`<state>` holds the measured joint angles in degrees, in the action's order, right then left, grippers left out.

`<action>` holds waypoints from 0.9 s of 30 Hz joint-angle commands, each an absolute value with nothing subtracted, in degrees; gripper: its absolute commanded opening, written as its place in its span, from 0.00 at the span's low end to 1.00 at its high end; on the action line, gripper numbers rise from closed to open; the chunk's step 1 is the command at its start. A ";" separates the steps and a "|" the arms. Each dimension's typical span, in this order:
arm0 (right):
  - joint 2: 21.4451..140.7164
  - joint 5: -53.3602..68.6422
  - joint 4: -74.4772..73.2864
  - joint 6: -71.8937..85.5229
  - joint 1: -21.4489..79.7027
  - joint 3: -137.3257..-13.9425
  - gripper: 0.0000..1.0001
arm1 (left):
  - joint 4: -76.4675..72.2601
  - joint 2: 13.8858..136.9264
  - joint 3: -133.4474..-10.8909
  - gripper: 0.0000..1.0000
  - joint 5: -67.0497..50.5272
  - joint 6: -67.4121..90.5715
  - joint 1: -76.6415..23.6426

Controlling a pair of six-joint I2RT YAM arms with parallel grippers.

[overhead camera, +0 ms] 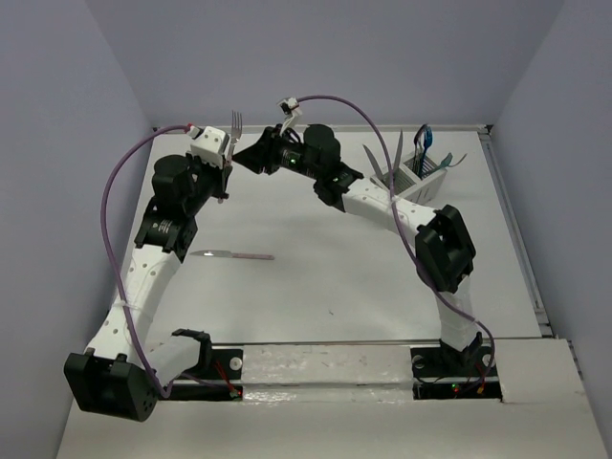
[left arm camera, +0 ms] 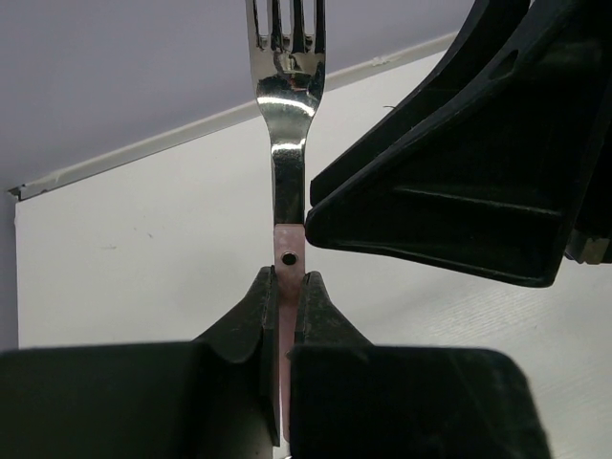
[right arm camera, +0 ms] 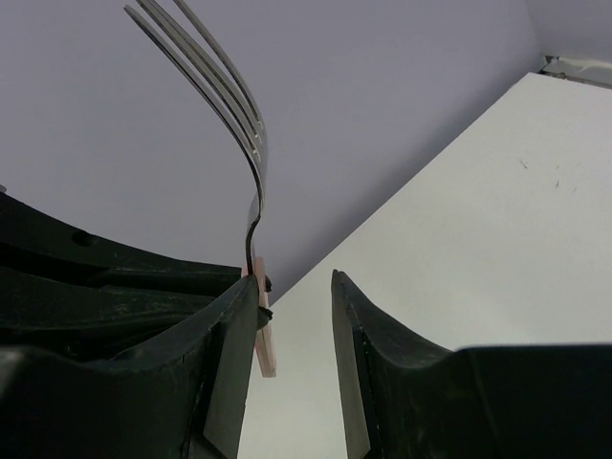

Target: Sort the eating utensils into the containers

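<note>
The fork (left arm camera: 287,143) is held upright, tines up, well to the left of the caddy (overhead camera: 422,176) and up by the far edge of the surface (overhead camera: 316,287). Its pink handle is clamped between the jaws of the left gripper (left arm camera: 287,287), which are pressed shut on it. The metal neck and tines are seen rising clear above the grip.

The right gripper (right arm camera: 292,287) is set against the fork on the side facing the caddy. Its jaws are parted, with a clear gap shown between them. The pink handle is seen just beyond the fingertips, not between them, so no squeeze from the right is shown. In the left wrist view a black finger of the right gripper is seen just beside the fork's neck. Whether contact is made there cannot be told.

At the caddy itself, several utensils (overhead camera: 425,143) are stood inside. Blue and teal handles are seen poking above the rim, and metal ends are leaned out on its left side. Which compartment each one sits in cannot be told.

One knife (overhead camera: 232,255) is seen lying flat on the surface, far to the left of the caddy and nearer the arm bases. It is well apart from both grippers.
</note>
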<state>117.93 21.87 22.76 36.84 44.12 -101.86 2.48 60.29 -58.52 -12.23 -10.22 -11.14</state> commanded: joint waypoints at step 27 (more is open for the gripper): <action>108.39 12.42 23.49 25.36 42.99 -95.37 0.00 | -0.88 58.54 -55.64 0.99 -15.48 -13.43 -13.18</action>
<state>115.66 20.51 27.92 37.26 44.29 -97.43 1.43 60.88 -57.06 -18.59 -10.55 -13.02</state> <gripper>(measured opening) 0.076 0.319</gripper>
